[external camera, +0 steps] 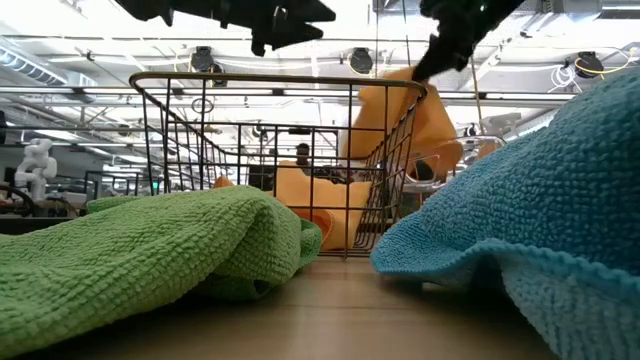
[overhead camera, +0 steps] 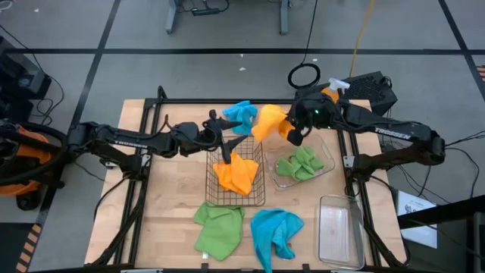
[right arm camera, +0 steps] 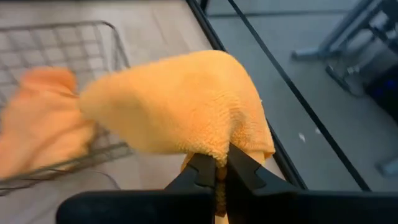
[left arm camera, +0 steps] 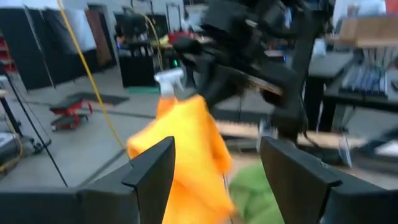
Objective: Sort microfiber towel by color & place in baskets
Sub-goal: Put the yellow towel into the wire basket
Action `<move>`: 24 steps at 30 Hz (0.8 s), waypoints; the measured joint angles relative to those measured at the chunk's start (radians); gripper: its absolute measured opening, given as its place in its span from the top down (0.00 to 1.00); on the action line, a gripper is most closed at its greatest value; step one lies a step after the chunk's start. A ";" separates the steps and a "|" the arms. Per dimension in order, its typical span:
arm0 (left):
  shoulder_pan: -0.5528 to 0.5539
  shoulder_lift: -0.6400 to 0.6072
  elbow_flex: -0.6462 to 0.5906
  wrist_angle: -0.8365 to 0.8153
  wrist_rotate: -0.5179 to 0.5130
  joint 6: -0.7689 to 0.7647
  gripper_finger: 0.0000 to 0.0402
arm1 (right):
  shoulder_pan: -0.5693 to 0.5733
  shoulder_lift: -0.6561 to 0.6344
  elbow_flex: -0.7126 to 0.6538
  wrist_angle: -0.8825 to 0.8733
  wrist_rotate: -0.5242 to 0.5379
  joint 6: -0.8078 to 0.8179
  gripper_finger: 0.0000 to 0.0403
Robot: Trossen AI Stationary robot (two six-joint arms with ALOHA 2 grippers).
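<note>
**Fingers pinch second orange towel above the wire basket's far right corner**

Fingers of the right gripper (right arm camera: 214, 171) are clenched on a fold of an orange towel (overhead camera: 270, 121), which hangs in the air at the far right corner of the copper wire basket (overhead camera: 258, 199). The left gripper (overhead camera: 229, 145) hovers over the basket's far edge with its fingers (left arm camera: 152, 171) spread apart, grasping nothing.

Six towels show in all. Two are orange: the lifted one and another (overhead camera: 236, 173) lying inside the wire basket. Two are green: one (overhead camera: 299, 163) in the clear squarish tub (overhead camera: 326, 154) right of the basket, one (overhead camera: 219, 227) loose near the front edge of the tabletop (overhead camera: 163, 189). Two are blue: one (overhead camera: 241, 115) at the far edge, one (overhead camera: 276, 233) at the front edge beside the loose green one. Three containers stand there; the clear rectangular bin (overhead camera: 339, 226) sits at the front right corner.

White lettering on each arm reads "TROSSEN".
</note>
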 joint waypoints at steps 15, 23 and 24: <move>0.001 0.000 0.002 0.111 0.125 0.113 0.12 | 0.222 0.021 0.001 0.291 0.000 0.010 1.00; 0.019 -0.001 0.008 0.064 0.234 0.112 0.12 | 0.272 0.075 0.001 0.352 0.001 -0.008 1.00; 0.026 -0.001 0.008 0.035 0.235 0.112 0.12 | 0.279 0.084 0.001 0.360 0.001 -0.009 1.00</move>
